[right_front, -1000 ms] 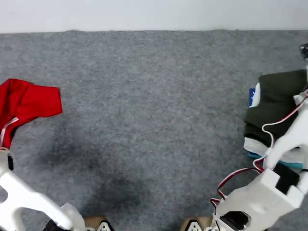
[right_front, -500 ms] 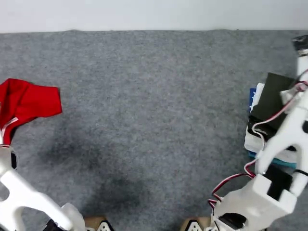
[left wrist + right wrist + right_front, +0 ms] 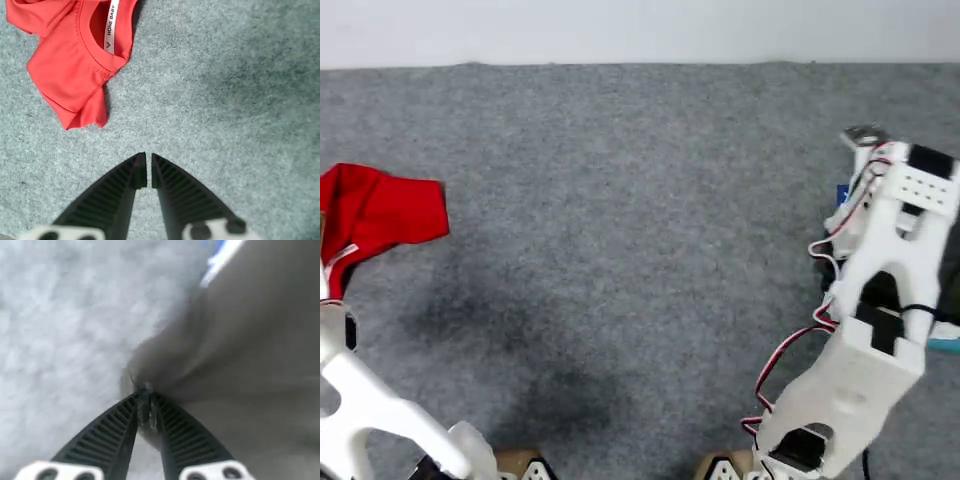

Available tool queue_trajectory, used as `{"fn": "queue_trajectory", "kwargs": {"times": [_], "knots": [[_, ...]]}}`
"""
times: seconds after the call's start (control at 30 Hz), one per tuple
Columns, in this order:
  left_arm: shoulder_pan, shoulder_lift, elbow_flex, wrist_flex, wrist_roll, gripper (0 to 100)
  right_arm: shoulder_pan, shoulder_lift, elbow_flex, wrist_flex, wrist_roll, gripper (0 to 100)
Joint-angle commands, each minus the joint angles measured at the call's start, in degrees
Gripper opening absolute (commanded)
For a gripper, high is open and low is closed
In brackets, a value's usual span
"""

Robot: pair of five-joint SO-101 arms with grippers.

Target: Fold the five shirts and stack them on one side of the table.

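One crumpled red cotton shirt (image 3: 380, 215) lies at the far left edge of the grey felt table cover (image 3: 640, 180). It is unfolded with its collar label up, and it sits apart from the rest because it is the piece not yet dealt with. My left gripper (image 3: 148, 159) hangs just beside it over bare felt, fingers pressed together on nothing. I judge it is parked there to be near the next job. Across the wide middle of the felt, at the far right edge, sits the pile of folded shirts (image 3: 946, 342), kept on one side as the task asks. My right gripper (image 3: 148, 405) is down on the pile's top layer, the dark olive knit shirt (image 3: 250, 340). Its fingers are clenched on a small pinch of that cloth, probably to tug the fold square on the pile.
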Motion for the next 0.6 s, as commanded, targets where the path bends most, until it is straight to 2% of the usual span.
{"fn": "queue_trajectory", "kwargs": {"times": [0.0,0.3,0.57], "knots": [[0.4,-1.7,-1.9,-0.5,-0.4,3,-1.4,-3.6,-2.2,3.9,-0.6,0.9],[0.4,-1.8,-1.9,-0.4,-0.4,3,2.2,-15.6,-2.5,3.7,-0.1,1.0],[0.1,-1.8,-1.9,-0.3,-0.4,3,18.0,-14.9,-2.1,-5.1,14.1,1.4]]}}
